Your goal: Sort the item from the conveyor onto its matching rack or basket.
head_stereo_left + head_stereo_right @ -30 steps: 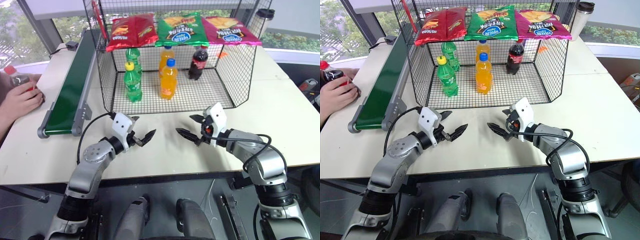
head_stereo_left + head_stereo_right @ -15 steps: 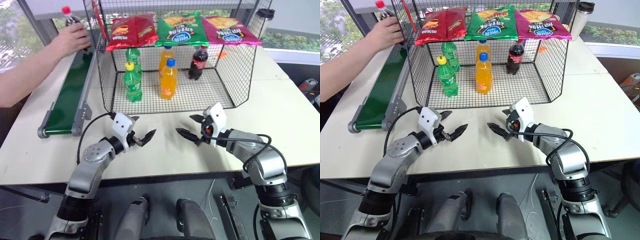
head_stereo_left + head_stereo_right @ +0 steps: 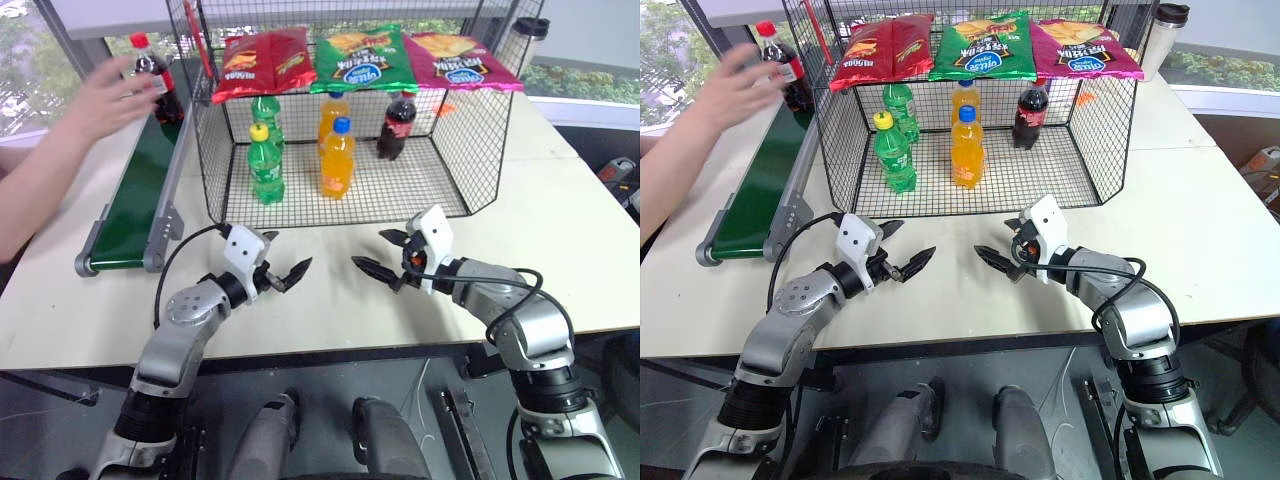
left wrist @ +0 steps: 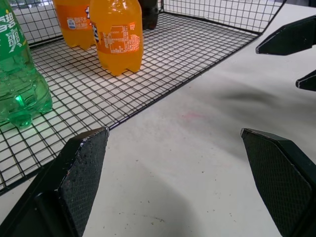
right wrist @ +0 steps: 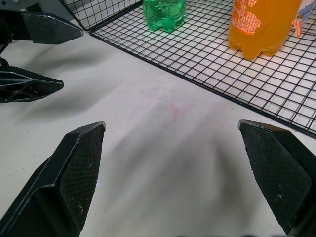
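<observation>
The item, a small cola bottle [image 3: 160, 85] with a red cap and label, stands upright at the far end of the dark green conveyor [image 3: 135, 190]. A person's open hand [image 3: 105, 100] hovers just beside it. The black wire basket [image 3: 212, 150] stands right of the belt, with a pale floor. My left gripper [image 3: 290, 255] and right gripper [image 3: 370, 250] hover open and empty over the table in front of the basket, tips facing each other. In the left wrist view my fingers [image 4: 81, 168] frame bare table. The right wrist view's fingers [image 5: 74, 168] do the same.
Inside the basket stand two green bottles [image 3: 265, 165], two orange bottles [image 3: 338, 160] and a cola bottle [image 3: 397, 125]. Three chip bags [image 3: 360, 60] lie along its back. A tumbler [image 3: 527, 40] stands at the back right. The person's forearm [image 3: 30, 190] reaches over the table's left side.
The person's hand carried the cola bottle from the near left to the belt's far end, stood it there and let go. Both grippers stayed still.
</observation>
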You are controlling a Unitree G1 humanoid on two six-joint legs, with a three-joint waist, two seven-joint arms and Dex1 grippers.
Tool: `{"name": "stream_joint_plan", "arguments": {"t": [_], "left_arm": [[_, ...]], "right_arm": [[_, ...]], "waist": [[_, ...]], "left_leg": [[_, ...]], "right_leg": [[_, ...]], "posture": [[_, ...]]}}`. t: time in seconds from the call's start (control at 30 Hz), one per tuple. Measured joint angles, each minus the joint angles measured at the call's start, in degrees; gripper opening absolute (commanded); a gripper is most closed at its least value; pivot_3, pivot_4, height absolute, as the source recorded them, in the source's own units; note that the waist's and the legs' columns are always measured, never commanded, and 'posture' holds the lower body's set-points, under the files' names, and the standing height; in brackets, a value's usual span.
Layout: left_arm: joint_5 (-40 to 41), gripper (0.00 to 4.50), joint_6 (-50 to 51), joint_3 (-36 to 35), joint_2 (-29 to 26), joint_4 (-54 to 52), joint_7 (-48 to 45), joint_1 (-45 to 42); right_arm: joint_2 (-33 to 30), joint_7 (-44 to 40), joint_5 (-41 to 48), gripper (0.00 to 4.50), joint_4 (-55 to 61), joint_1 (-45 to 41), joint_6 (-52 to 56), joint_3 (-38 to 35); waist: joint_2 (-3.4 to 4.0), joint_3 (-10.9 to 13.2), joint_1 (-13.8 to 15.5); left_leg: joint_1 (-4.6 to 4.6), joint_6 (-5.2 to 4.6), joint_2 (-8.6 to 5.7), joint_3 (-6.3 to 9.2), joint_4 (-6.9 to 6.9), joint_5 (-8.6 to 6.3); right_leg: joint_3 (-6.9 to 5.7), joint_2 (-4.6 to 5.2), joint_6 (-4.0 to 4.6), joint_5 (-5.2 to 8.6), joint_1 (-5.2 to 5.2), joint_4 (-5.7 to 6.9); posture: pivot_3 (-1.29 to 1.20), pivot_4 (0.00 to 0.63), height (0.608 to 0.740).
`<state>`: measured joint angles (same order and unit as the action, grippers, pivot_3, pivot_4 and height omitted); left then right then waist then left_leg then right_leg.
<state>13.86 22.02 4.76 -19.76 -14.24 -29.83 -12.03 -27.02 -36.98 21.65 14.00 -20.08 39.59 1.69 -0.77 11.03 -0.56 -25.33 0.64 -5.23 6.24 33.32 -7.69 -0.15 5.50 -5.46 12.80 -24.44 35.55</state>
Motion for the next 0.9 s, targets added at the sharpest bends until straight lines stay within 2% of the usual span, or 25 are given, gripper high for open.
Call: {"name": "stream_joint_plan", "arguments": {"t": [0.2, 0.47, 0.6, 0.7, 0.9], "left_arm": [[1.9, 4.50, 2.9, -2.9, -2.2, -6.4, 0.3, 1.4], [13.2, 4.50, 13.4, -19.3, -7.8, -17.1, 2.2, 4.3], [17.9, 4.50, 16.6, -30.2, -13.6, -14.6, 2.2, 4.8], [18.7, 4.50, 16.9, -35.1, -15.0, -12.0, 2.7, 5.0], [17.6, 4.50, 14.8, -38.4, -14.9, -5.5, 4.8, 6.9]], "right_arm": [[-0.7, -1.9, 2.9, 4.46, 3.4, 0.0, 2.1, 0.0], [-3.3, -5.3, 9.4, 4.46, 9.5, -0.9, 6.1, -0.3], [-3.6, -7.5, 11.9, 4.46, 10.7, -3.5, 6.8, 0.0], [-3.9, -8.1, 12.4, 4.46, 10.7, -5.0, 6.9, 0.3], [-3.8, -9.1, 12.7, 4.46, 10.5, -6.7, 6.7, 1.5]], "waist": [[0.00, 0.0, -0.2], [0.00, 0.0, 0.0], [-0.01, 0.0, -0.2], [0.00, 0.0, -0.1], [-0.02, 0.0, 0.0]], "left_leg": [[-0.02, 0.00, 0.01, 0.02, -0.05, 0.00], [-0.01, 0.00, 0.03, 0.06, -0.08, -0.01], [-0.01, 0.01, 0.05, 0.06, -0.10, -0.01], [-0.03, 0.01, 0.05, 0.04, -0.12, -0.02], [-0.06, 0.00, 0.03, 0.04, -0.15, -0.03]], "right_leg": [[0.00, 0.00, 0.00, 0.00, -0.03, -0.02], [-0.02, 0.01, -0.19, 0.14, 0.00, -0.08], [-0.03, 0.00, -0.18, 0.14, -0.03, -0.09], [-0.02, 0.02, -0.13, 0.11, -0.02, -0.20], [-0.02, 0.06, 0.02, 0.01, -0.02, -0.31]], "posture": [[0.00, 0.150, 0.738], [0.00, 0.150, 0.738], [0.00, 0.150, 0.738], [0.00, 0.150, 0.738], [0.00, 0.150, 0.738]]}}
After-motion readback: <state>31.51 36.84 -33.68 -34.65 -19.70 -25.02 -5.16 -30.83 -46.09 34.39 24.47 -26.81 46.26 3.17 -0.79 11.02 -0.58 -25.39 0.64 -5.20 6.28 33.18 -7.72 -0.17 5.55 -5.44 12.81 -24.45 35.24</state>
